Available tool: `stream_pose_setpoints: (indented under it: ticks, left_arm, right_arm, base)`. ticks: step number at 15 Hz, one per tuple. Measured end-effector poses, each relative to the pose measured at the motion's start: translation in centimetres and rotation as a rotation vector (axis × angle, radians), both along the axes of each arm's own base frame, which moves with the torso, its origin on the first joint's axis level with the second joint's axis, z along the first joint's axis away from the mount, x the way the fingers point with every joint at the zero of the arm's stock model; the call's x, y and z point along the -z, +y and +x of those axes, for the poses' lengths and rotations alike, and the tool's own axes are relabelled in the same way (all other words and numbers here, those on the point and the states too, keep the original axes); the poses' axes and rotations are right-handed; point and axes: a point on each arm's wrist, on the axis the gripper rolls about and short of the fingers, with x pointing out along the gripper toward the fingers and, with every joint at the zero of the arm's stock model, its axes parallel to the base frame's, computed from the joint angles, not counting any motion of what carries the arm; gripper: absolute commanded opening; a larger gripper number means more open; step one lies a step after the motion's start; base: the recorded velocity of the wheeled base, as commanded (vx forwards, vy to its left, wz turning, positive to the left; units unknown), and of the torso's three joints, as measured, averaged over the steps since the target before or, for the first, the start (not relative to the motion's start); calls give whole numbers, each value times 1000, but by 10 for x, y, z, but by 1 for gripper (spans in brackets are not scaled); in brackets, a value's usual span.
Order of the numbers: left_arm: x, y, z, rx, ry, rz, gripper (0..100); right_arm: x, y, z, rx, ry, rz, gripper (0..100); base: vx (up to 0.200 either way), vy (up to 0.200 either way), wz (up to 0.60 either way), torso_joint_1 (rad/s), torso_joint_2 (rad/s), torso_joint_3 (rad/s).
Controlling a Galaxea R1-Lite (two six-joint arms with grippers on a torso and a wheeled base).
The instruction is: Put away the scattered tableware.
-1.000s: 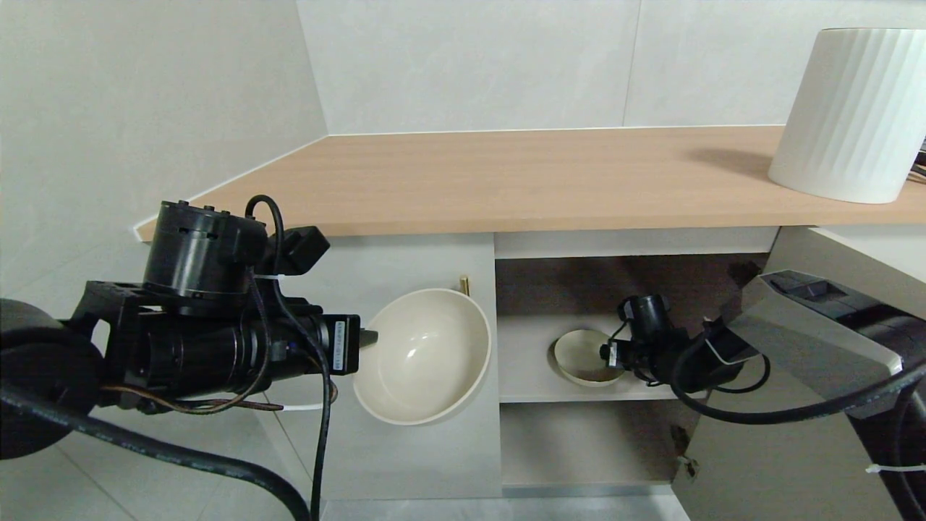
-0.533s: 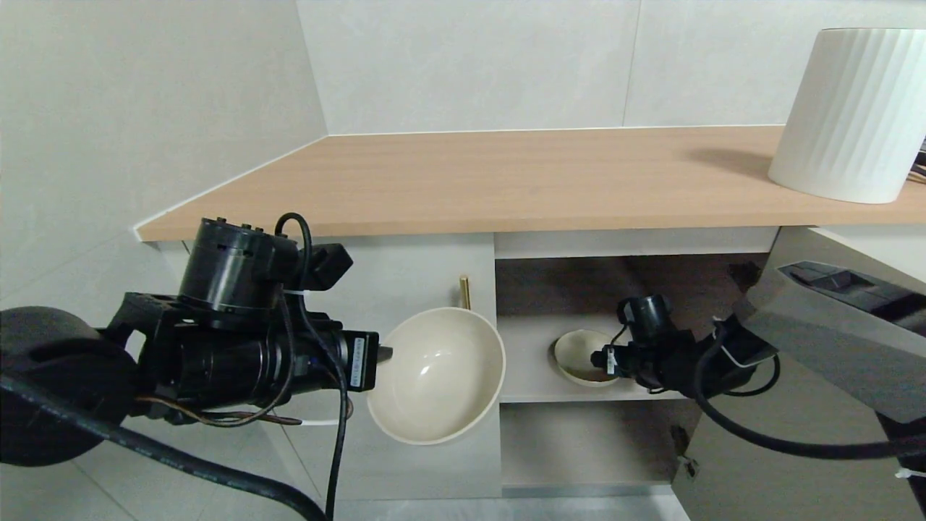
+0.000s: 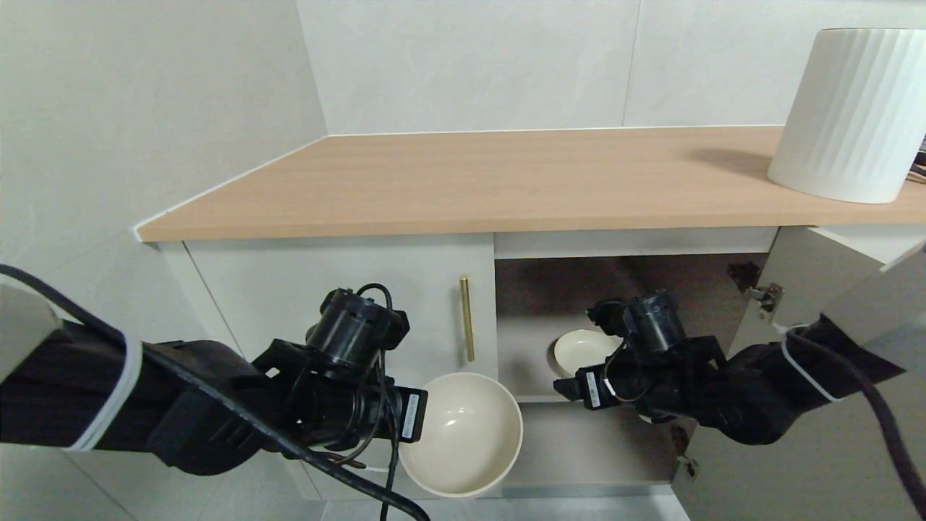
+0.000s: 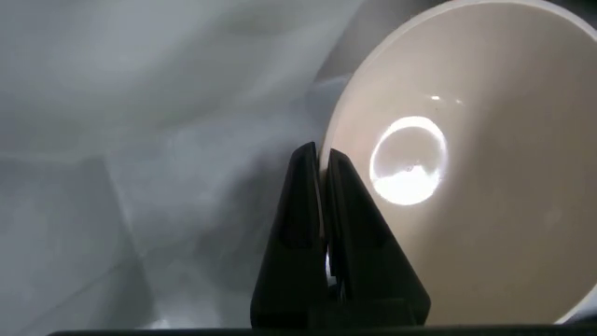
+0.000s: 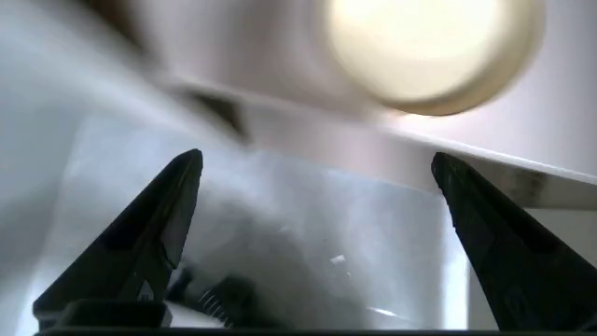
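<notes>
Low before the cabinet door (image 3: 347,304), the down-tilted left tool (image 4: 319,163) clamps the large bowl (image 3: 463,434) by its rim, mouth tilted up; the right tool (image 5: 317,159) gapes wide near the shelved small bowl (image 3: 579,349).

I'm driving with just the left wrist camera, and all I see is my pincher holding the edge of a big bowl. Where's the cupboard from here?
Observer: In the head view the big bowl hangs low in front of the closed left door, just beneath its gold handle.
Operator: Is there an open bit to put it in?
Observer: Yes. The right half of the cupboard is open, and a small bowl sits on its shelf.
Operator: What's my other arm doing?
Observer: The right gripper is open and empty, at the front of that shelf, pointing down past its edge.
</notes>
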Motion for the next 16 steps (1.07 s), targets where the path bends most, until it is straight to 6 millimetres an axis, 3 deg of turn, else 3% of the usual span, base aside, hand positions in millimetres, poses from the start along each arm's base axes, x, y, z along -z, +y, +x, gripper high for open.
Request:
stream_pose_setpoints:
  ticks: [4,8,11,16]
  left_arm:
    - [23,-11,3,6,49,37,0]
    - [30,-16,2,18,65,49,0]
    - [27,-18,0,13,48,60,0]
    - [18,-21,-6,28,24,48,0]
  right_arm:
    - [-29,6,-44,-183,96,39,100]
    - [-38,20,-72,-292,115,44,100]
    - [-32,28,-77,-315,126,31,100]
    - [-19,39,-67,-295,144,16,100]
  base:
    - [0,0,0,0,0,0]
    - [0,0,0,0,0,0]
    - [0,0,0,0,0,0]
    - [0,0,0,0,0,0]
